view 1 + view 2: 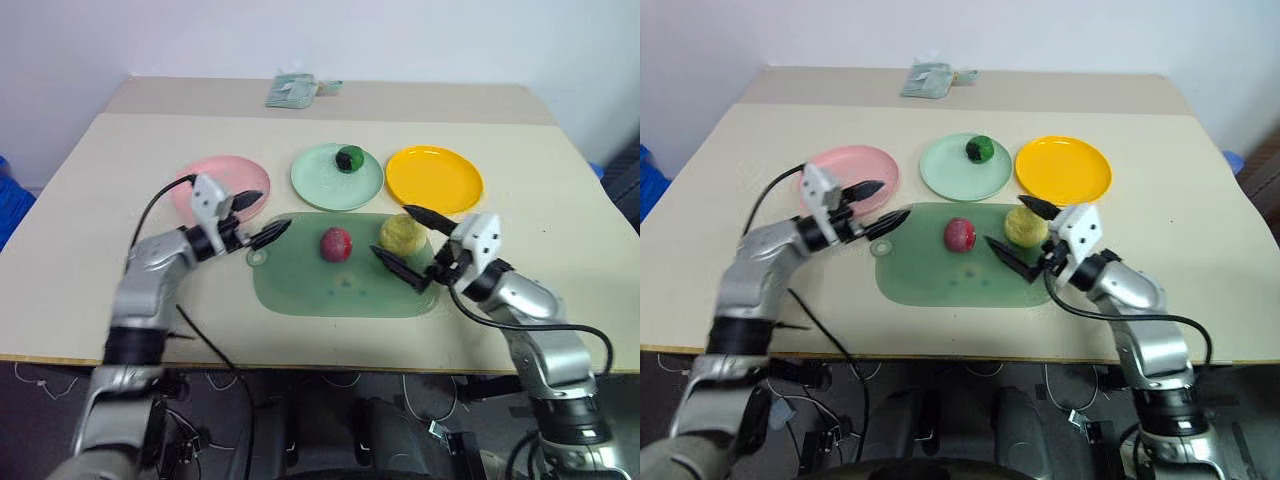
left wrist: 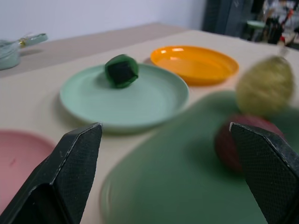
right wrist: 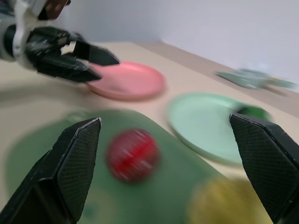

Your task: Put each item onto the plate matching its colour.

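A: Right claw (image 1: 415, 244) sits lowest in the head view, fingers spread wide, holding nothing. It hovers over the near right part of the green tray (image 1: 300, 290), beside the pale yellow fruit (image 1: 401, 233).

B: Left claw (image 1: 254, 215)?

A: Also wide and empty, at the tray's far left corner, next to the pink plate (image 1: 205, 180). Dark green fruit (image 1: 349, 158) is on the mint green plate (image 1: 320, 185), so that one counts as sorted. Red-magenta ball (image 1: 336, 243) and the yellow fruit both rest on the tray, close together. Orange-yellow plate (image 1: 434, 178) and the pink plate are bare.

B: Risks from this state?

A: My reading: the ball is round and will roll if a fingertip clips it off-centre; it could run off the tray or bump the yellow fruit. The two fruits lie near each other, so a wide claw closing on one may nudge the other. Both claws point in toward the tray's middle, so if both go in at once the arms could meet. The lumpy yellow fruit may also slip in a two-finger pinch.

B: Any writing or labels?

A: None legible. A pale green object (image 1: 292, 90) lies at the far edge of the table (image 1: 90, 250); too small to tell what it is, no text readable on it
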Motion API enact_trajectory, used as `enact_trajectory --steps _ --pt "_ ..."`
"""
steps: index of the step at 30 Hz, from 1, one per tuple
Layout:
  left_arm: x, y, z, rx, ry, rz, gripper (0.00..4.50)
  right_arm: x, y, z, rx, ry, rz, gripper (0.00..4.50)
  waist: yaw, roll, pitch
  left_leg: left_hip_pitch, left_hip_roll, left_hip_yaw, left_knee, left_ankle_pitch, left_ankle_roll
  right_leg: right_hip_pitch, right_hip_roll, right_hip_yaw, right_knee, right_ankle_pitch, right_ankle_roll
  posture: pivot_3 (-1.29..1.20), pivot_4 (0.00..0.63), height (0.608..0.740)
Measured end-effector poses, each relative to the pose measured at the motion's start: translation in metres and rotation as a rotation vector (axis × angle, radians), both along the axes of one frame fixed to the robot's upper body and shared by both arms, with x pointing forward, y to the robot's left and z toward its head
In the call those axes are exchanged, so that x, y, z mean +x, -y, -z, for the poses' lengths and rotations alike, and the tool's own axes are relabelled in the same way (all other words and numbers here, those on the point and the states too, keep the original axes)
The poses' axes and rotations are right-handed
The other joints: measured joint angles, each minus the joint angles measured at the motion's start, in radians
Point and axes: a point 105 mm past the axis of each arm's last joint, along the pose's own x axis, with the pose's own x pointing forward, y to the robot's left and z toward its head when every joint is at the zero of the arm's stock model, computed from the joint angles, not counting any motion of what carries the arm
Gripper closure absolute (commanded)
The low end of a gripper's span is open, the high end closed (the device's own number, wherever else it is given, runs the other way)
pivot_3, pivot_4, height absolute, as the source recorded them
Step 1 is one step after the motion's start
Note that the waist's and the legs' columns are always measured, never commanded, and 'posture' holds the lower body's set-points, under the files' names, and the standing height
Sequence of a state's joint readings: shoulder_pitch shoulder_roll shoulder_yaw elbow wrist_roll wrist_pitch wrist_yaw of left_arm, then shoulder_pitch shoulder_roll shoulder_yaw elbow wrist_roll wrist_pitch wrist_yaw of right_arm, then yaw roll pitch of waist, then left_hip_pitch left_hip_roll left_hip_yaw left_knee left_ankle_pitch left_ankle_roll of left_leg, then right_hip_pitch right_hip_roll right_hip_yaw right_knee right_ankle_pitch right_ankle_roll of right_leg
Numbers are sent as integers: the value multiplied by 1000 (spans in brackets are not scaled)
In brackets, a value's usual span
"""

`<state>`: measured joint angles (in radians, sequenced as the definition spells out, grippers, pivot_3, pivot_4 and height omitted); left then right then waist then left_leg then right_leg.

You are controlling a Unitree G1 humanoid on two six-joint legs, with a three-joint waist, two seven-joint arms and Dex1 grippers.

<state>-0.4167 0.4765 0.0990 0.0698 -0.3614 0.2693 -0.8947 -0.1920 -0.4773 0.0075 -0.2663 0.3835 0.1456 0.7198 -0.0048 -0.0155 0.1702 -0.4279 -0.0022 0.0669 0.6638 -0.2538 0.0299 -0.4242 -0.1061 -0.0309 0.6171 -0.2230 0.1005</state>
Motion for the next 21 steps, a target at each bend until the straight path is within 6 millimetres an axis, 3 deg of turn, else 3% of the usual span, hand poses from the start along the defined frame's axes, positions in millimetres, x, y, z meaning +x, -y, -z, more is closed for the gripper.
enact_trajectory --steps 5,10,13,21 --pt "-25 1 6 32 -35 43 33 2 -7 4 -7 -13 -36 0 10 0 0 0 -1 1 0 -1 0 0 -2 -1 -2 0 -1 0 150 740" --pt "-36 24 5 63 -68 143 33 2 -5 3 -10 -14 -37 0 13 1 0 0 -1 1 0 -1 0 0 -2 -1 -2 0 0 0 150 740" --pt "-34 52 8 87 -101 229 33 1 1 3 -23 -15 -20 0 18 1 0 0 -2 1 0 -1 1 1 -2 -1 -2 0 0 0 150 740" --pt "0 96 19 181 -170 263 33 -11 18 0 -12 -12 49 0 18 1 0 0 -1 3 1 1 4 1 3 -2 -2 0 0 0 150 740"
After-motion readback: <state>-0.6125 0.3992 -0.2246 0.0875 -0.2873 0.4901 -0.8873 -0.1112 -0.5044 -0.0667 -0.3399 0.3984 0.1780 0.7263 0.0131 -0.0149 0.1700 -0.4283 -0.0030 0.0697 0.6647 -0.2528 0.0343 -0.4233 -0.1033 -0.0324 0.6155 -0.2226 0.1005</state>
